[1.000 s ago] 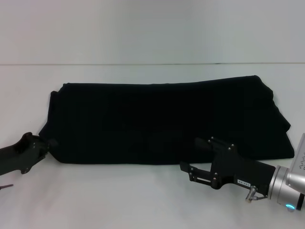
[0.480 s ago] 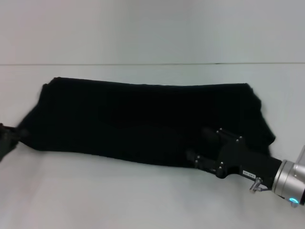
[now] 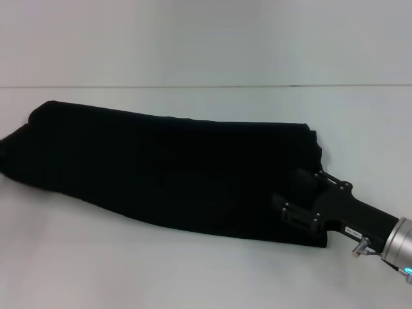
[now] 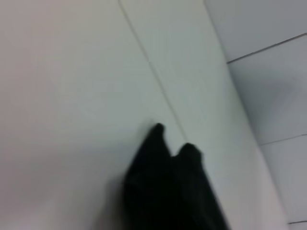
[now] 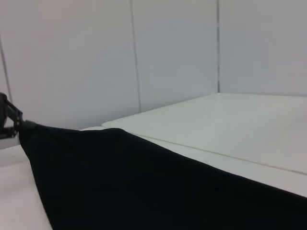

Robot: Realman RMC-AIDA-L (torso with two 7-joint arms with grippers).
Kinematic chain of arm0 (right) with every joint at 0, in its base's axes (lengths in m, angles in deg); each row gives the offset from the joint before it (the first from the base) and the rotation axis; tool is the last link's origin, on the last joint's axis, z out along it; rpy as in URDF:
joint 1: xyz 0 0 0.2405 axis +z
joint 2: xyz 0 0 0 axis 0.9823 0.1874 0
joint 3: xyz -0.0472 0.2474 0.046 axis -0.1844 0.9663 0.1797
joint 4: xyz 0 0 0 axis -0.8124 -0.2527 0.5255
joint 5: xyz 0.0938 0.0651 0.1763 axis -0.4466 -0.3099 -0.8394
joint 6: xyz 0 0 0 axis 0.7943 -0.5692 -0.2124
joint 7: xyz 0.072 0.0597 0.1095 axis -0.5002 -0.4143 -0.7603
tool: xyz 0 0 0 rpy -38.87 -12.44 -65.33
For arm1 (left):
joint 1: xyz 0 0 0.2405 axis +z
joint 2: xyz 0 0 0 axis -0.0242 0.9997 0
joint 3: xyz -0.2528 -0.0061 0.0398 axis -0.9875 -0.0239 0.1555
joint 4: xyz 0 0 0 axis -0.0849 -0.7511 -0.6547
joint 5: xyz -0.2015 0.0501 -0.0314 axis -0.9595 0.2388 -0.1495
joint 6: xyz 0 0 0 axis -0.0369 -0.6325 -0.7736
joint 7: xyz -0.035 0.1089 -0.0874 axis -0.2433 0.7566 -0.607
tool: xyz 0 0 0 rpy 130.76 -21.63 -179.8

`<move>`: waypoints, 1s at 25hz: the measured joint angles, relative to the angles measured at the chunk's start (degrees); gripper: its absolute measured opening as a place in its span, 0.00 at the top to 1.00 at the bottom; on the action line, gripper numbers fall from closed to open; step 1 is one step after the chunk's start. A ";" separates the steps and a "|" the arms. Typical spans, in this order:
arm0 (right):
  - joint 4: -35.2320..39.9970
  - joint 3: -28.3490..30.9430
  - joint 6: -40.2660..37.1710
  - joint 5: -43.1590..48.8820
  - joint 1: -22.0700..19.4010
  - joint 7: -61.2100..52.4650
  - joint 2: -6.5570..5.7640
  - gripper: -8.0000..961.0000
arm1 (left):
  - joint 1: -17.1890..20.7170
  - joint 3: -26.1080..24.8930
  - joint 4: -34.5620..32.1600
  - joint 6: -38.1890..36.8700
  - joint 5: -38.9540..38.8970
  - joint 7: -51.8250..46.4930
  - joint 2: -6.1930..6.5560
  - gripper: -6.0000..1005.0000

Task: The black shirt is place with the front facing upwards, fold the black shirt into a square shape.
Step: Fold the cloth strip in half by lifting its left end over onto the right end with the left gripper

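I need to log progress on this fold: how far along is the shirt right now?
Partly done. The plain black cloth shirt is already a long doubled band, not a square. In hand: the right gripper is at its near right corner, the band stretching to the left gripper at the far end, seemingly lifted off the white table. Left: folding the band crosswise into a square.

The black shirt [image 3: 167,170] is soft matt cloth that soaks up light, with shallow folds and no sheen; in the left wrist view [image 4: 168,187] it looks equally dull. It lies on a smooth white table [image 3: 129,270] with a faint satin finish. The right gripper [image 3: 302,209] has matt black, plastic-looking housing with small screws, joined to a brushed silver metal wrist.
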 joint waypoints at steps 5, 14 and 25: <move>-0.04 2.10 0.22 0.00 -1.48 0.00 -0.02 0.14 | -3.85 -1.00 -0.05 -7.19 -6.87 0.95 -0.86 0.96; 0.52 6.69 -0.85 0.00 -5.82 0.00 -0.16 0.14 | -19.02 8.73 0.31 -10.54 -8.24 4.43 -8.65 0.96; 1.13 9.73 -1.08 0.03 -8.65 0.00 -0.33 0.14 | -27.05 22.96 23.76 4.29 -13.74 23.13 -15.39 0.96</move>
